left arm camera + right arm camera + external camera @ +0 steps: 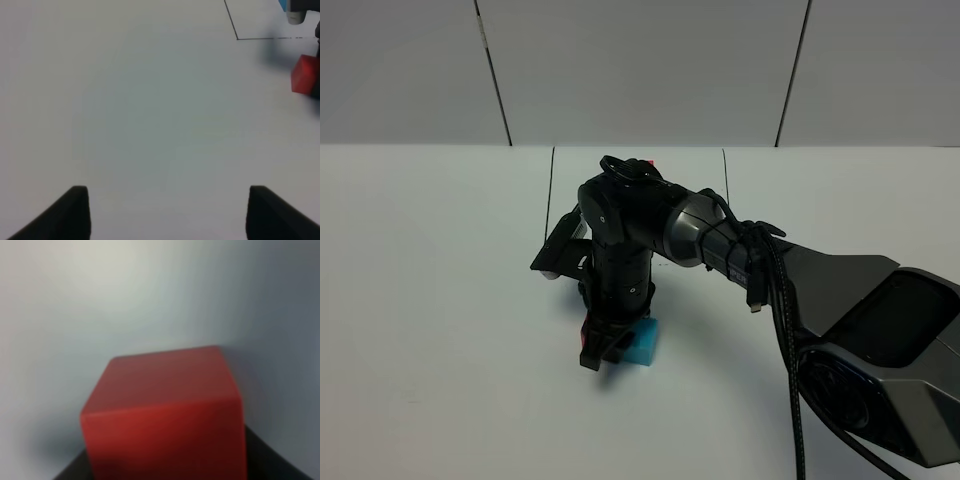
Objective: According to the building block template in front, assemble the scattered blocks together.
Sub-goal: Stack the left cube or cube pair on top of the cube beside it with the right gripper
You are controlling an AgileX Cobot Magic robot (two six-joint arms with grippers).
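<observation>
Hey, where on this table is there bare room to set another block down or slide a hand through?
Bare room: the wide white table left of the right gripper, and the near strip in front of it. The left gripper hangs open over empty surface. Crowded: the middle, where the right arm covers the red cube and cyan-blue cube.

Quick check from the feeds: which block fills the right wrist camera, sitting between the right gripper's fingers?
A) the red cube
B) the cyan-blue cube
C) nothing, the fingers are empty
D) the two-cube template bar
A: the right wrist view is filled by the red cube between the right gripper fingers, beside the cyan-blue cube.
</observation>
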